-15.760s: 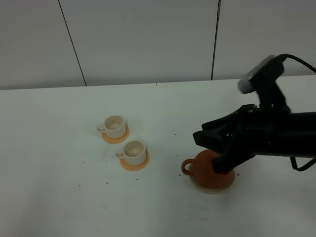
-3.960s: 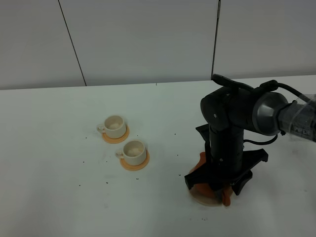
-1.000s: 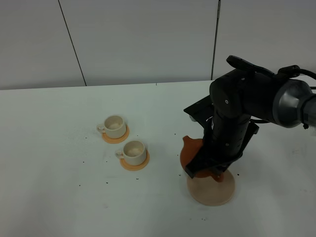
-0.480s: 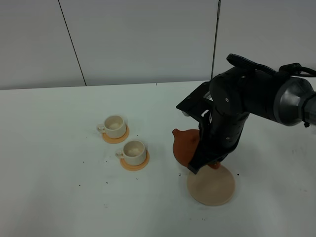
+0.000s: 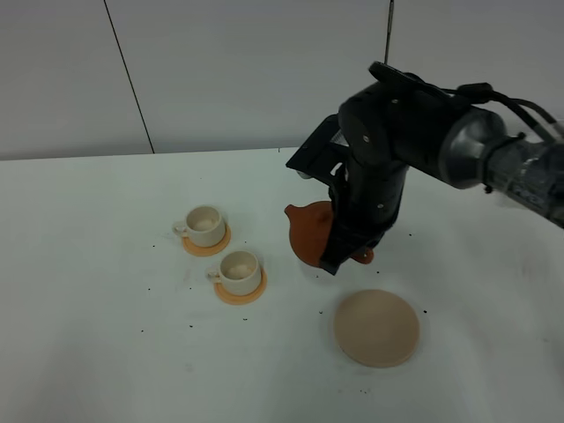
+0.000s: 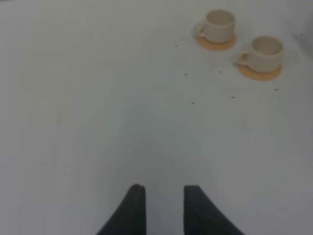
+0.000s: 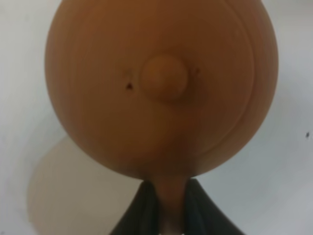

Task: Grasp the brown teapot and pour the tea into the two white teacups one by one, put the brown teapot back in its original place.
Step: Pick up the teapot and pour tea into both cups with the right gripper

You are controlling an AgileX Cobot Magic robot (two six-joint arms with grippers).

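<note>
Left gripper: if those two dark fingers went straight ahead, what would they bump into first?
Probably only the bare white table. Nothing stands in line ahead of the left gripper; the two white teacups sit off to one side. How steeply it points down is hard to judge.

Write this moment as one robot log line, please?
right tool: shut on round reddish-brown clay teapot handle | teapot: airborne, off flat beige coaster disc | two white teacups: not reached

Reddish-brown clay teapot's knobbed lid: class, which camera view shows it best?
The right wrist view: the round lid with its knob fills the frame. The exterior high view shows only part of the teapot, the right arm hiding the lid. The left wrist view shows no teapot.
</note>
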